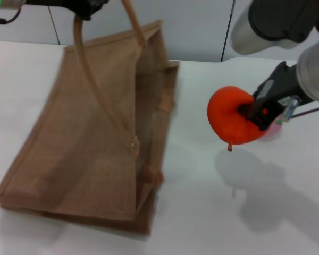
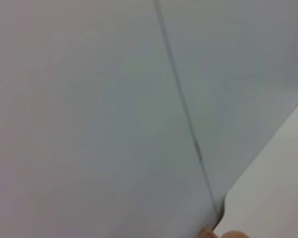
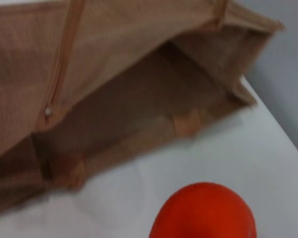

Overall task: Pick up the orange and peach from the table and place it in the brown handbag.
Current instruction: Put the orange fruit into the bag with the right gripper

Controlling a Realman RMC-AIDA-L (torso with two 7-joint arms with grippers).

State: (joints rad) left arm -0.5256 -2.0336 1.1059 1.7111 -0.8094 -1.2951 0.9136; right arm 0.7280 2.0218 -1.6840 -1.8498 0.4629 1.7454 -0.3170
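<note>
A plain white counter (image 1: 202, 212) carries the scene, backed by a pale wall (image 1: 196, 26) with thin dark seams between its panels. On the counter's left half the brown handbag (image 1: 85, 149) is tilted up, its mouth facing right toward the fruit and one looped handle (image 1: 93, 79) pulled taut up to the left gripper (image 1: 87, 10) at the top edge of the head view; the gripper looks closed on that handle, though its fingers are mostly cut off there. The right gripper (image 1: 258, 109) is clamped on the orange (image 1: 228, 117), held off the counter to the right of the bag with its stem pointing down and a shadow below it. A sliver of pink just behind that gripper may be the peach (image 1: 276, 127), mostly hidden. The right wrist view adds what the head view lacks: the bag's open interior and inner seams, with the orange (image 3: 203, 210) close before the opening. The left wrist view shows only wall, a counter corner and a scrap of tan.
</note>
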